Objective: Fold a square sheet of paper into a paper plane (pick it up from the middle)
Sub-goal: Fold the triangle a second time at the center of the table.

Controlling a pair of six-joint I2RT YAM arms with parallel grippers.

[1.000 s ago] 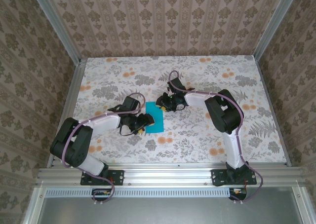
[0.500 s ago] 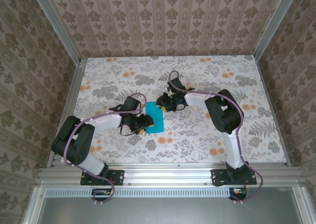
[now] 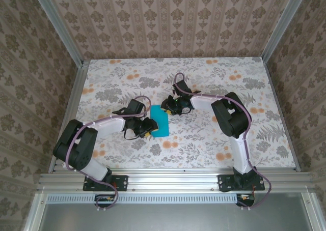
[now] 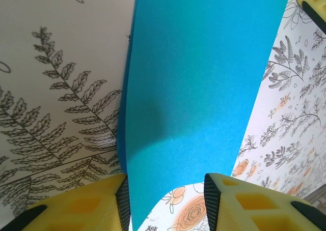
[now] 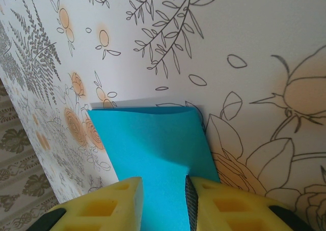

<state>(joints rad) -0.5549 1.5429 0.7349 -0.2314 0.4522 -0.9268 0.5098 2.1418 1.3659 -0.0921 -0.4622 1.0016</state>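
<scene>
The folded square sheet of paper (image 3: 160,120) lay at the middle of the bench (image 3: 229,78), between both arms. The left gripper (image 4: 165,188), at its near-left end, stood part open, one pad (image 4: 81,205) touching a buckled edge; closing there could crumple the paper or skew the crease. The right gripper (image 5: 164,190) straddled the far-right end, jaws part open. It was not pinching tight, so the sheet might slide.

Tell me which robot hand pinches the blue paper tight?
Neither: the right gripper's yellow fingers stand apart, with the square sheet of paper beneath them. The left gripper has table showing between one finger and the paper.
</scene>
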